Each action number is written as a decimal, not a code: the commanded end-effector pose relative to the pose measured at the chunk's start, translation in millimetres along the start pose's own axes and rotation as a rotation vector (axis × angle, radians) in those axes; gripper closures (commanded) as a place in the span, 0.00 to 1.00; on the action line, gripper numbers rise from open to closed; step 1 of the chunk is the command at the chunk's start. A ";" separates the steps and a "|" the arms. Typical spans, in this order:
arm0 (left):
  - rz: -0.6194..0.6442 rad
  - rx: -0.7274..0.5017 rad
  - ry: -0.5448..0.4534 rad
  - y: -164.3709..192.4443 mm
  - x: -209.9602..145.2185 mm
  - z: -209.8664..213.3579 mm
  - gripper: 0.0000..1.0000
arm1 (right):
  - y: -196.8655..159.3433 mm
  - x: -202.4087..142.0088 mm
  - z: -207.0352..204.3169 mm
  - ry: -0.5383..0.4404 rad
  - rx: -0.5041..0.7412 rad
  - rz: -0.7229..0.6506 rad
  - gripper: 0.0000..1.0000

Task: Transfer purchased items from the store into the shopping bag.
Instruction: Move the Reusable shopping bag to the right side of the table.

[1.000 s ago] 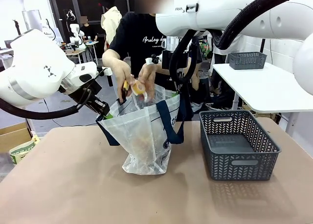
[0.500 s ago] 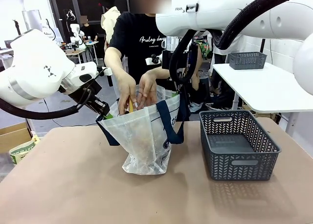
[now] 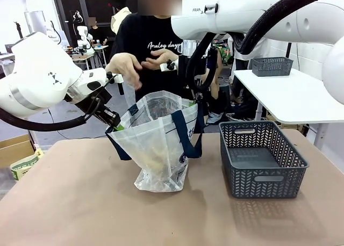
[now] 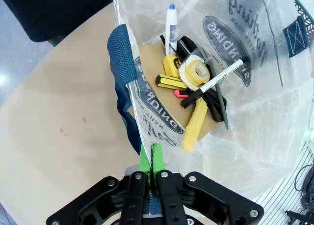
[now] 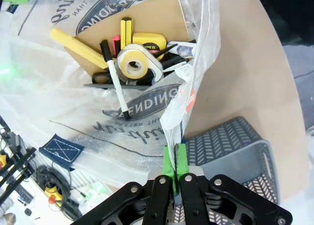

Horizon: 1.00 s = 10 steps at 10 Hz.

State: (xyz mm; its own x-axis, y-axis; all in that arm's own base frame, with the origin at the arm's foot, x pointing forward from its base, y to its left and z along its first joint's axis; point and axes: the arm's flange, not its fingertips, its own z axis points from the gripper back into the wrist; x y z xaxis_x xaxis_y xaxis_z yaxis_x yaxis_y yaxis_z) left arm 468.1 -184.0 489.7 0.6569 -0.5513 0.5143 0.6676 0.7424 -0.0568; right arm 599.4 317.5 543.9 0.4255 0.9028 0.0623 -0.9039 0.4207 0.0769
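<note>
The shopping bag (image 3: 156, 146), translucent white with navy handles, stands open in the middle of the table. My left gripper (image 4: 150, 156) is shut on its rim beside a navy handle (image 4: 121, 53). On the opposite rim my right gripper (image 5: 175, 157) is shut too, so the mouth is held wide between them. Inside lie the purchased items: a tan tape roll (image 5: 133, 63), a yellow cutter (image 4: 194, 126), a white marker (image 5: 117, 90) and a yellow tape measure (image 5: 147, 40). The store, a dark grey basket (image 3: 262, 159), sits to the bag's right with nothing in it. The person's hands (image 3: 128, 69) hover empty above the bag.
A person in a black shirt (image 3: 153, 47) stands at the far side of the table. At the back right a white side table (image 3: 295, 95) carries a smaller grey basket (image 3: 272, 66). A cardboard box (image 3: 19, 157) sits on the floor at left.
The person's hands lowered a tape roll and a yellow item into the bag, let go, and rose empty to chest height. Both arms kept still.
</note>
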 end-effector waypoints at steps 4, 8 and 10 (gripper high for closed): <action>0.009 0.004 -0.006 0.3 0.4 1.1 1.00 | -0.8 -0.1 -0.4 0.001 0.001 -0.001 1.00; 0.009 0.004 -0.006 0.3 0.4 1.1 1.00 | -0.8 -0.1 -0.4 0.001 0.001 -0.001 1.00; 0.009 0.004 -0.006 0.3 0.4 1.1 1.00 | -0.8 -0.1 -0.4 0.001 0.001 -0.001 1.00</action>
State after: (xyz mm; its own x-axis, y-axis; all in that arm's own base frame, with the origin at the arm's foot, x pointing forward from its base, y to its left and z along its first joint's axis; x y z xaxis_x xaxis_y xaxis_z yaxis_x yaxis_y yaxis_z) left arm 468.1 -184.0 489.7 0.6569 -0.5513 0.5142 0.6676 0.7424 -0.0568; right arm 599.4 317.4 543.9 0.4255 0.9028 0.0623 -0.9039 0.4207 0.0769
